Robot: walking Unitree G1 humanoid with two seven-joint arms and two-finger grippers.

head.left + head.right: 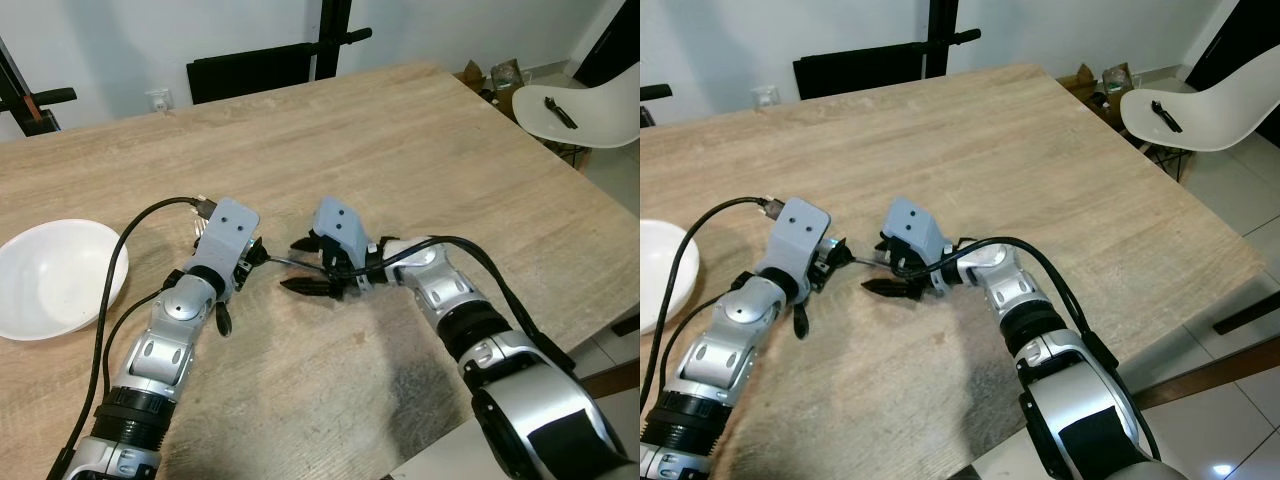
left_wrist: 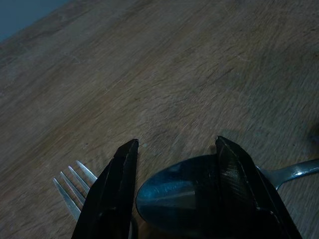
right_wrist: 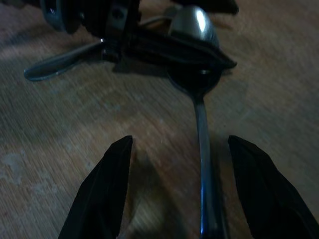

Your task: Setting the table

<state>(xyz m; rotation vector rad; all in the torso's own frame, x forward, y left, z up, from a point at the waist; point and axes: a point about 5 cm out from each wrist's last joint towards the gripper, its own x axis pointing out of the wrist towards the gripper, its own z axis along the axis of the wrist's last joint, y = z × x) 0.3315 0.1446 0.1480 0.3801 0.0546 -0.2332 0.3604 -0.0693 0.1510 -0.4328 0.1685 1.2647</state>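
A metal spoon (image 3: 199, 94) lies on the wooden dining table (image 1: 400, 130), near the middle of its near edge, handle running toward the right gripper (image 1: 312, 265) and bowl toward the left gripper (image 2: 174, 194). The left gripper's fingers (image 2: 117, 194) stand parted over the spoon's bowl, one finger across its edge, nothing clamped between them. A fork (image 2: 70, 186) lies just beside the spoon, its tines poking out past the other finger. The right gripper hovers low over the handle with its fingers (image 3: 104, 189) spread wide on either side, holding nothing. The two grippers face each other closely, so a finger of the left one blocks the middle of the spoon's bowl from the right.

A white bowl (image 1: 55, 275) sits near the table's left edge, well apart from the cutlery. Beyond the far edge stands a black chair back (image 1: 250, 72) and a wall socket (image 1: 158, 99). Off the right corner is a white chair (image 1: 585, 110) with a dark object on its seat, and some clutter on the floor (image 1: 495, 80).
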